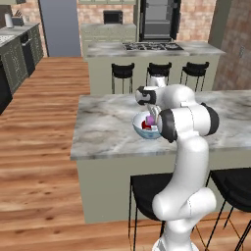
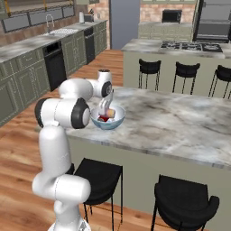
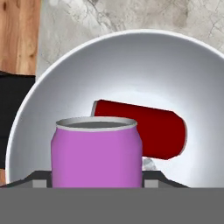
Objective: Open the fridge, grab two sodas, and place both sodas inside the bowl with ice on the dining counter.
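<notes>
The pale bowl (image 3: 87,70) sits near the front edge of the marble dining counter (image 1: 108,127). A red soda (image 3: 144,127) lies on its side inside the bowl. My gripper (image 3: 96,179) hangs over the bowl (image 1: 139,130), shut on the purple soda (image 3: 96,153), which is held on its side between the fingertips (image 3: 41,178) just in front of the red can. In the right base view the gripper (image 2: 106,108) reaches down into the bowl (image 2: 118,119), and the held can's orange end (image 2: 110,112) shows above the red soda (image 2: 103,118). The black fridge (image 1: 159,19) stands at the far wall.
Black stools (image 1: 147,196) stand under the near side of the dining counter, and more stools (image 1: 122,71) line the near side of a second marble counter with a stovetop (image 1: 152,46). Green cabinets with a sink (image 2: 58,34) run along the left.
</notes>
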